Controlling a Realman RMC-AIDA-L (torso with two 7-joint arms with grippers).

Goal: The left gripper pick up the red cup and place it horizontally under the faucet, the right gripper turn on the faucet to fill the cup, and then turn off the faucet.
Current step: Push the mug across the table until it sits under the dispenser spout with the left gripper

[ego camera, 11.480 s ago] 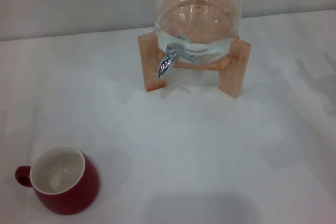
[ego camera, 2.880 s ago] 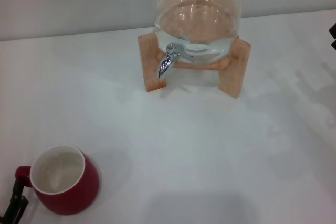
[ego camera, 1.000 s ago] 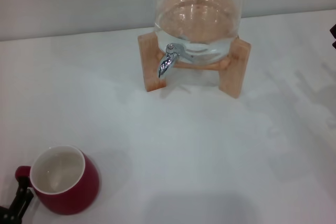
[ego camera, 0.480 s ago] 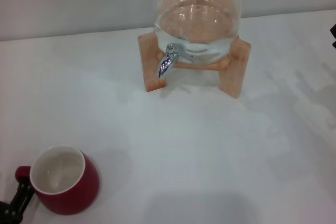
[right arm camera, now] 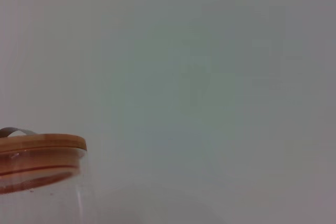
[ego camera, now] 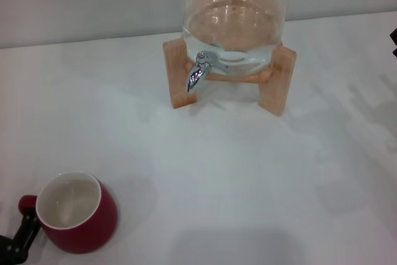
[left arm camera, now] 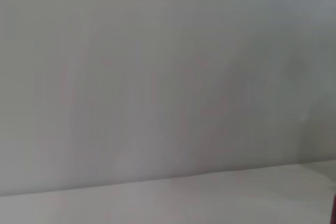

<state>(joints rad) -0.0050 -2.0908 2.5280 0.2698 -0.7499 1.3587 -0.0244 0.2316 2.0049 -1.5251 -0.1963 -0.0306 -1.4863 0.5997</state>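
I can read no brand, label or writing on anything here. The red cup [ego camera: 77,213] is a rounded, glossy dark-red mug with a cream-white inside, standing upright and mouth-up on the white table [ego camera: 217,172] at about 8 o'clock in my head view; its small loop handle points out toward 9 o'clock. The left gripper [ego camera: 18,240] shows only as a black finger [ego camera: 23,235] coming up from the 8 o'clock corner, touching or right at the handle; I cannot tell whether the jaws are apart, together or clamped. At 12 o'clock sits the clear glass dispenser jar [ego camera: 232,20] in its wooden stand [ego camera: 276,82], well apart from the cup. The faucet [ego camera: 198,71], shiny chrome with a down-curved spout, sticks out from the jar's front toward me. The right gripper [ego camera: 393,43] is just a black sliver at the 3 o'clock edge, well clear of the faucet; its fingers are not shown. From the right wrist view I see the jar's wooden lid [right arm camera: 42,144] against a plain wall; the left wrist view shows the wall and table, with a red sliver at its edge
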